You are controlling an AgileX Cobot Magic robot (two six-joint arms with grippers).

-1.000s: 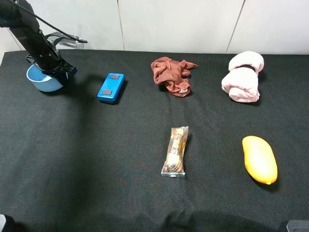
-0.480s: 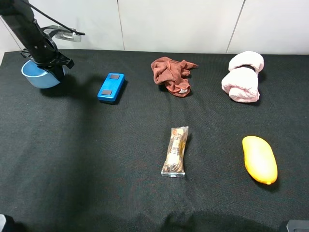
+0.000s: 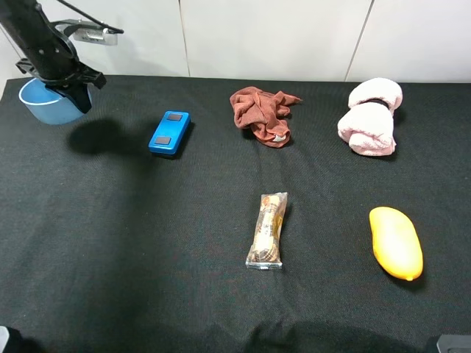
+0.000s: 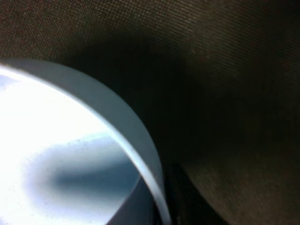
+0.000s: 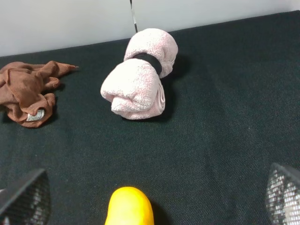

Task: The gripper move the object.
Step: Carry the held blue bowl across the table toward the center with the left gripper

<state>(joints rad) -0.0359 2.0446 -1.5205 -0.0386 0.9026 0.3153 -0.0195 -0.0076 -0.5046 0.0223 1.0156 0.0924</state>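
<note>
Aloft, bowl point(image 3: 40, 107) rim between left jaws

— Where is the round light-blue plastic bowl point(image 3: 43, 107)?
— At the far left back corner of the black cloth point(image 3: 221, 294), held clear of it. Its shadow falls apart from it on the cloth.
— How does it sit?
— Mouth up, with a pale, brightly lit inside.
— What holds it?
— The black left gripper point(image 3: 76, 93), clamped on the rim at the side toward the table's middle. One dark finger point(image 4: 179, 202) lies against the outer wall.
</note>
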